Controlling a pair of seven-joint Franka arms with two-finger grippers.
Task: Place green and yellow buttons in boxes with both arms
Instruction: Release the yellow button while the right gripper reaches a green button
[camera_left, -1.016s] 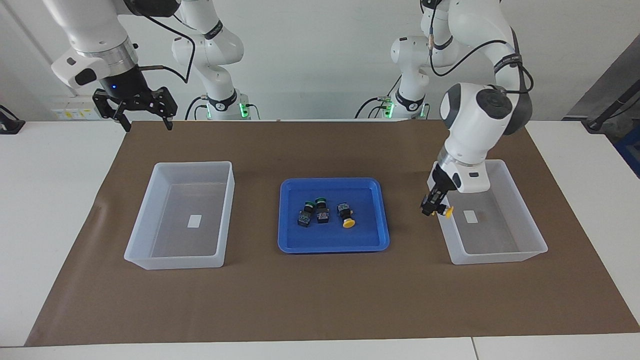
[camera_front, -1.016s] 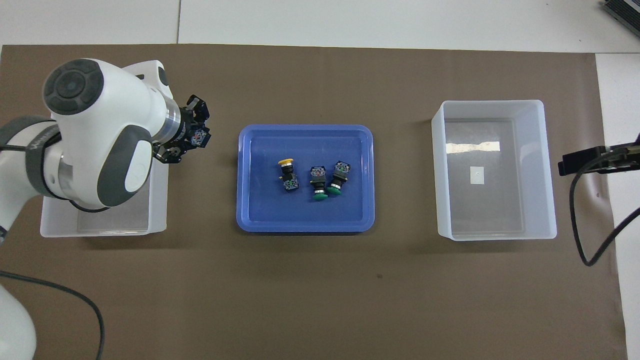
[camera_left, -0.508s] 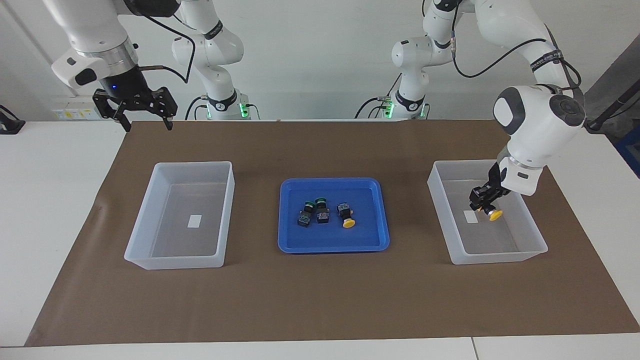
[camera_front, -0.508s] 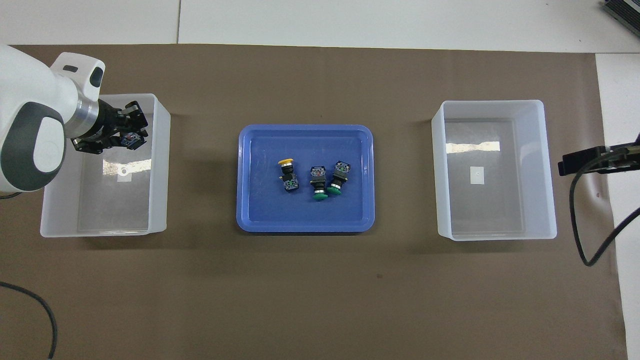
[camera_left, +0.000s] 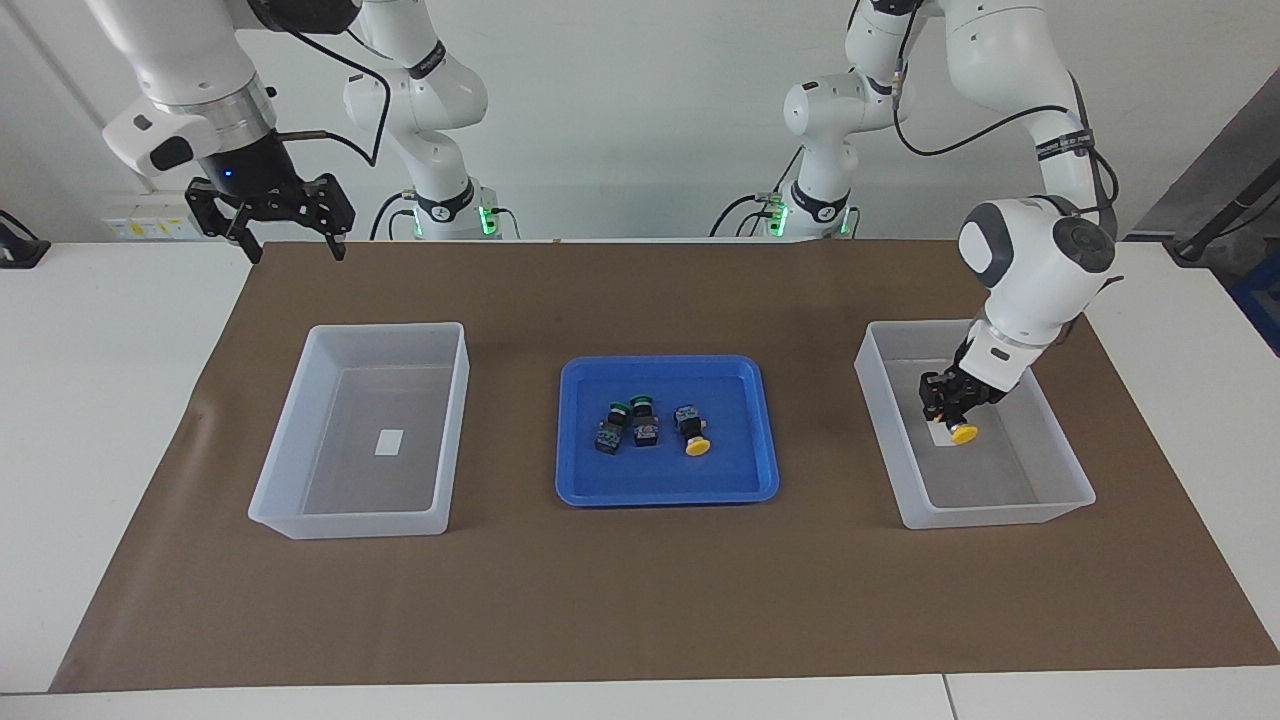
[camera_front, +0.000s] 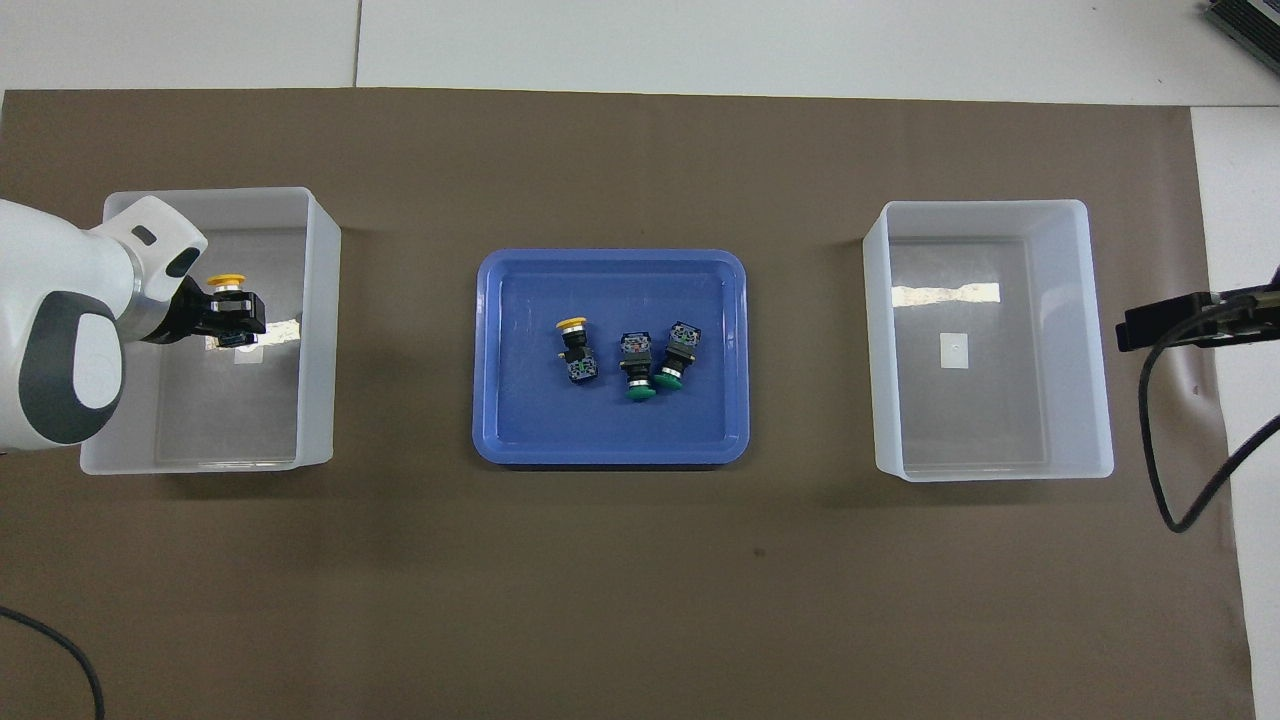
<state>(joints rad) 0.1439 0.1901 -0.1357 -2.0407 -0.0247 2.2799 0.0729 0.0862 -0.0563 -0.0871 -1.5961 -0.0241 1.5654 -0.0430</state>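
My left gripper (camera_left: 945, 408) (camera_front: 235, 318) is shut on a yellow button (camera_left: 963, 433) (camera_front: 226, 281) and holds it low inside the box (camera_left: 1000, 515) (camera_front: 320, 330) at the left arm's end, over its white label. A second yellow button (camera_left: 697, 445) (camera_front: 572, 325) and two green buttons (camera_left: 617, 408) (camera_front: 640, 392) lie in the blue tray (camera_left: 665, 495) (camera_front: 610, 455). The other box (camera_left: 350, 520) (camera_front: 995, 208) holds only its label. My right gripper (camera_left: 296, 250) waits open, raised over the mat's edge at the right arm's end.
A brown mat (camera_left: 640, 600) covers the table's middle, with the tray between the two boxes. The white bases of my two arms, with green lights (camera_left: 450, 205), stand at the robots' edge. A black cable (camera_front: 1190, 480) hangs at the right arm's end.
My left gripper carried the yellow button from over the box's rim, beside the tray, to over the label and lowered it into the box. The right arm has not moved.
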